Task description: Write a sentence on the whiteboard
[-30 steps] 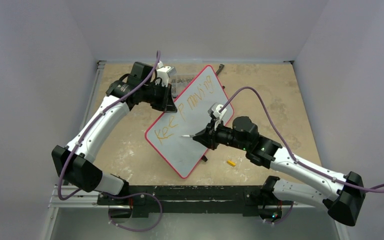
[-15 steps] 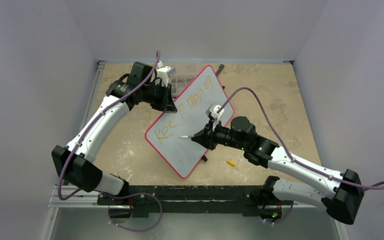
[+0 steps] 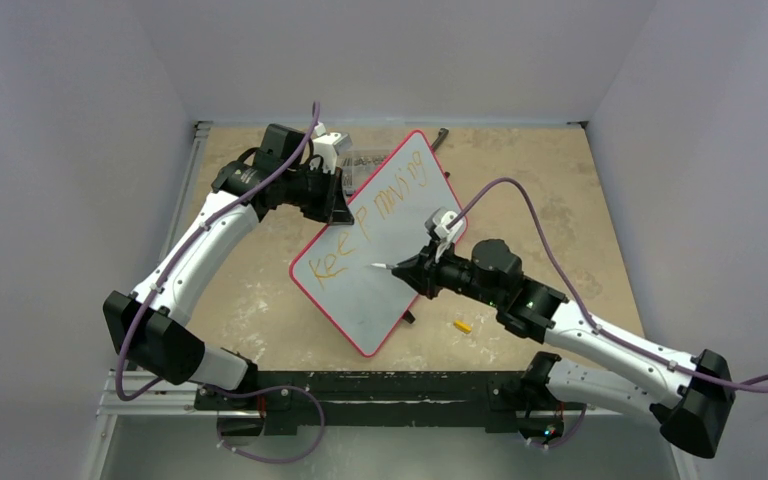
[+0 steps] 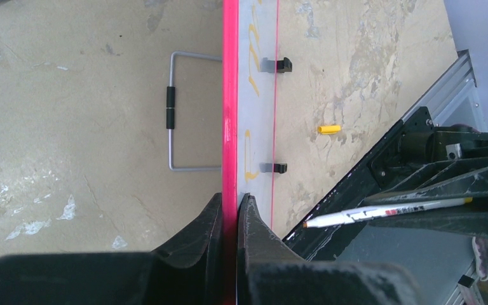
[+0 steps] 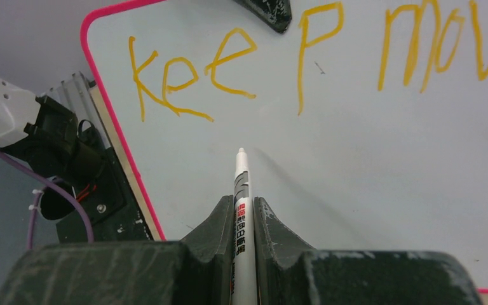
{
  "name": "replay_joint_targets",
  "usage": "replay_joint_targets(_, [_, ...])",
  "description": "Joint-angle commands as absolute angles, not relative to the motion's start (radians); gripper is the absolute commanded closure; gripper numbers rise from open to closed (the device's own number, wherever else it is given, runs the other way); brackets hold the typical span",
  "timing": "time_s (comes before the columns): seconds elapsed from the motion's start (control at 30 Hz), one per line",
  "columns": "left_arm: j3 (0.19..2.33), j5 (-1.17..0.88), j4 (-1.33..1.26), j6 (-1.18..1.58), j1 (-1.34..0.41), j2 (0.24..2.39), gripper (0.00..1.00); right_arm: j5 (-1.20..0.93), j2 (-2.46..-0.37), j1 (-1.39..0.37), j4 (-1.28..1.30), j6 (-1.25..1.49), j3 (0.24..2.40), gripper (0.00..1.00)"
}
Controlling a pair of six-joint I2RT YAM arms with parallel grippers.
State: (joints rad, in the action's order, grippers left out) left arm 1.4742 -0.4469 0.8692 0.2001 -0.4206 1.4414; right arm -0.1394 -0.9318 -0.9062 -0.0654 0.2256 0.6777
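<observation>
Two firm grips: left gripper (image 4: 230, 201) pinches the whiteboard (image 5: 356, 165) edge; right gripper (image 5: 242, 203) clamps the marker (image 5: 239, 168), blank board ahead of its fingers (image 5: 215, 223), under the sentence (image 5: 229, 56).

I have the red-framed white rectangular whiteboard (image 3: 360, 295) aslant at the middle of the tan stone-look desk (image 3: 560, 200). My left pincer (image 4: 230, 210) clamps its far-left edge. My right pincer (image 5: 241, 206) is on its right, gripping the slim white marker pen (image 5: 241, 184), whose tip is just below the orange hand-drawn sentence (image 5: 301, 70). A small yellow cap (image 3: 462, 325) lies on the desk, right of the board's near corner.
</observation>
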Motion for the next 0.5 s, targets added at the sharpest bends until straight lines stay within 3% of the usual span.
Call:
replay_joint_targets(0.0, [1.466,-0.293,0.848,0.124,-0.4,1.412,1.0,-0.021,-0.879,-0.91,-0.072,0.222,0.666,1.0])
replay_joint_targets(0.47, [1.46,-0.302,0.844,0.125,-0.4,1.398,1.0,-0.211,-0.947,-0.91,-0.051,0.201,0.708,1.0])
